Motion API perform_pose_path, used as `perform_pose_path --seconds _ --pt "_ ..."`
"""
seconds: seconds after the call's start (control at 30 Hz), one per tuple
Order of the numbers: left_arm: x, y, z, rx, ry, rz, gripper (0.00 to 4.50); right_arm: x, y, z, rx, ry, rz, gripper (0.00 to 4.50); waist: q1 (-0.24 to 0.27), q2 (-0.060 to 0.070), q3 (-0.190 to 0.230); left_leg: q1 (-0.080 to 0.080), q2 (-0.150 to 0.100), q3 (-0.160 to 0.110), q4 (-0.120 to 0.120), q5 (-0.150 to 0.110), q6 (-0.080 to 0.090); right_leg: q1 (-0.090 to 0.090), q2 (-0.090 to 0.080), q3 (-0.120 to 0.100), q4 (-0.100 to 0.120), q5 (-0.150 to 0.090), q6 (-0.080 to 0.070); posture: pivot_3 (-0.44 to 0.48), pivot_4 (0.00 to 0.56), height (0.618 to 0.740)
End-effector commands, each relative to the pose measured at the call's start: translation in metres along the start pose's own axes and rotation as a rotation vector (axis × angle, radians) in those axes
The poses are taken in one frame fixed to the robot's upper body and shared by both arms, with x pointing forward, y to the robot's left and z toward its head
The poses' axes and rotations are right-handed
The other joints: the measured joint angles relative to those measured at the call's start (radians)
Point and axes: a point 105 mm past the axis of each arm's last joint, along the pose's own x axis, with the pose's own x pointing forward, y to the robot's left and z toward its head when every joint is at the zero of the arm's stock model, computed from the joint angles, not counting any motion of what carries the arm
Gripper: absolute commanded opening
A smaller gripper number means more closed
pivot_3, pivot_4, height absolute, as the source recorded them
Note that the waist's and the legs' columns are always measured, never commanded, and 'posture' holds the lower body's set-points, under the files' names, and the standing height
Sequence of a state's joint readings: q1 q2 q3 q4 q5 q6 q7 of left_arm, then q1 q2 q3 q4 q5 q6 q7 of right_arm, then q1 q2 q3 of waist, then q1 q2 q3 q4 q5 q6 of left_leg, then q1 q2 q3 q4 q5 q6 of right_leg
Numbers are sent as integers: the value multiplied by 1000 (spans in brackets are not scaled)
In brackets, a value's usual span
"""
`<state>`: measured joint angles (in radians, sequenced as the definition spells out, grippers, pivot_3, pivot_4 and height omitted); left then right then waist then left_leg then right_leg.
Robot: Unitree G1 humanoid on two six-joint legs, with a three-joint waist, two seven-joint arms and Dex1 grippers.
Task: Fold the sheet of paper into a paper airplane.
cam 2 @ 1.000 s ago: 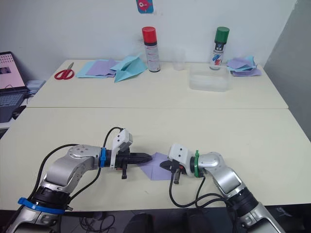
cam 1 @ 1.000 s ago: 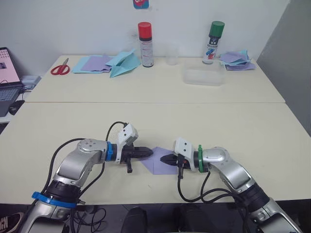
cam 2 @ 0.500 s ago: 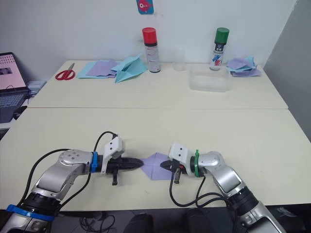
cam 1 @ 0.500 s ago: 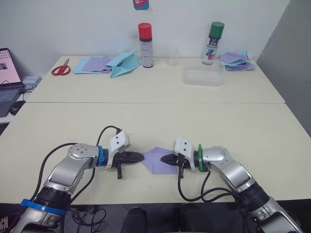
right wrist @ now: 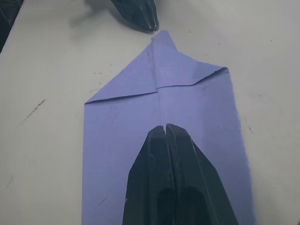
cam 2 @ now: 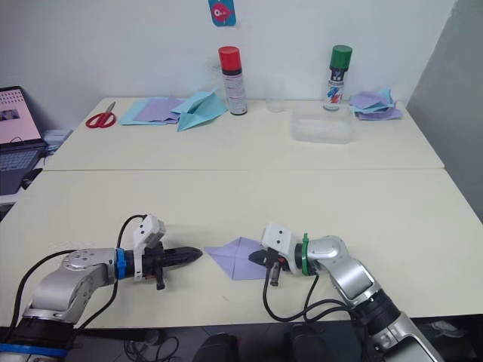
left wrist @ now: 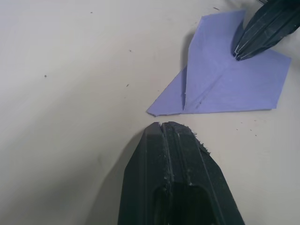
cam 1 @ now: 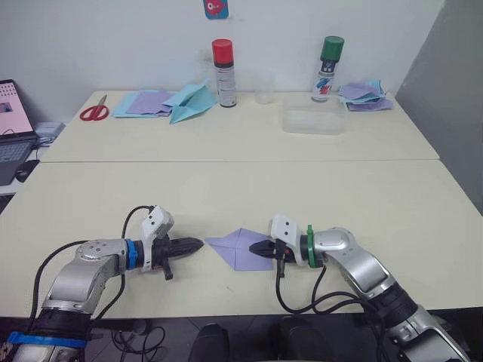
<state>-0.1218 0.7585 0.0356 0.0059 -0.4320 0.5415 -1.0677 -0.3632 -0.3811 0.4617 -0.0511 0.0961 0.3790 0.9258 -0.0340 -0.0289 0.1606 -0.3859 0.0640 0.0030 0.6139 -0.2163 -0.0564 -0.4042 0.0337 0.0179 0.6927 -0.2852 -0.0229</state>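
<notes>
The sheet of paper (cam 1: pixel 240 248) lies flat on the near table (cam 1: pixel 362 196), folded to a point. My right gripper (cam 1: pixel 256 247) presses on it, fingers together, hiding part. My left gripper (cam 1: pixel 198 243), closed and empty, sits just off the point.

the right end effector (right wrist: pixel 165 127) hides the middle of the sheet of paper (right wrist: pixel 197 108) beneath it.
</notes>
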Motion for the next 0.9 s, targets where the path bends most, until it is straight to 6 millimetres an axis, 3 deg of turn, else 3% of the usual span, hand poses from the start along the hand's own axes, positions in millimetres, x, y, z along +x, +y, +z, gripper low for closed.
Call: perform_pose_path --seconds 0.03,0.17,0.43,0.67,0.83,0.9 --pt "-3 -5 30 97 -45 46 0 -1 4 -11 12 38 15 20 1 -1 1 0 0 0 0 0 0 0 0 0 0 0 0 0 150 740" --pt "9 -28 43 147 -54 -15 0 -1 2 -9 18 26 13 20 1 -3 2 -4 0 0 -1 0 0 -1 0 0 -3 0 0 0 150 740" --pt "33 -24 -11 205 156 -4 0 -8 3 19 63 -65 59 20 4 -2 2 -4 0 0 -2 0 0 -1 0 -1 -5 0 0 0 150 740" --pt "31 -22 -23 189 196 -21 0 -33 -16 53 170 -146 15 2332 5 -2 2 -4 -1 1 -2 0 0 0 -1 0 -5 0 0 0 150 740" --pt "29 -20 -23 188 197 -26 0 -40 -26 44 195 -100 -62 4144 5 -1 2 -4 -1 0 -2 0 0 0 -1 0 -6 0 0 0 150 740" --pt "29 -19 -22 189 196 -26 0 -38 -26 35 213 -76 -70 4144 4 -1 2 -4 -1 1 -2 0 0 0 -1 0 -7 0 0 0 150 740"
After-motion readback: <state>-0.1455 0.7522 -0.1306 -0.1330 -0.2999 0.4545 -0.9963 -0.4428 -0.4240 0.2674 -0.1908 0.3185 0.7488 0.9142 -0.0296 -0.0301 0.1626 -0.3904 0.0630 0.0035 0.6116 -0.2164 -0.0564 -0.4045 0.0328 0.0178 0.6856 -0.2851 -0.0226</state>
